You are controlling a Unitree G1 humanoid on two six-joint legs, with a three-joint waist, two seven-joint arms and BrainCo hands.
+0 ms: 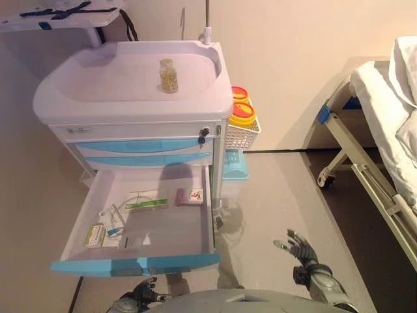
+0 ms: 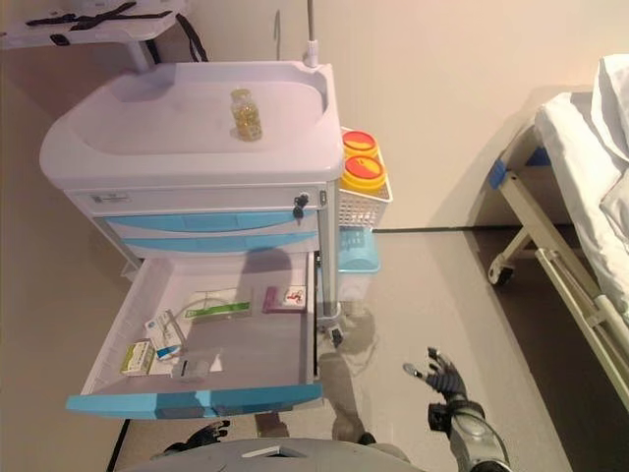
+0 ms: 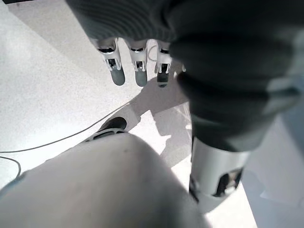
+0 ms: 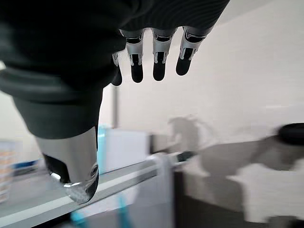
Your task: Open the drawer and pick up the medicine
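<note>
The cart's (image 1: 130, 104) bottom drawer (image 1: 133, 263) with its blue front stands pulled wide open. Inside lie several medicine boxes: a pink one (image 1: 189, 196), a long green-striped one (image 1: 146, 204), a blue-and-white one (image 1: 112, 220) and a small green one (image 1: 96, 235). A medicine bottle (image 1: 169, 75) stands on the cart top. My left hand (image 1: 138, 295) hangs low below the drawer front, fingers relaxed and empty. My right hand (image 1: 301, 251) is out to the right over the floor, fingers spread and empty.
A white basket (image 1: 242, 134) with two yellow red-lidded containers (image 1: 242, 114) hangs on the cart's right side, a blue bin (image 1: 234, 165) below it. A hospital bed (image 1: 384, 137) stands at the right. A wall runs behind the cart.
</note>
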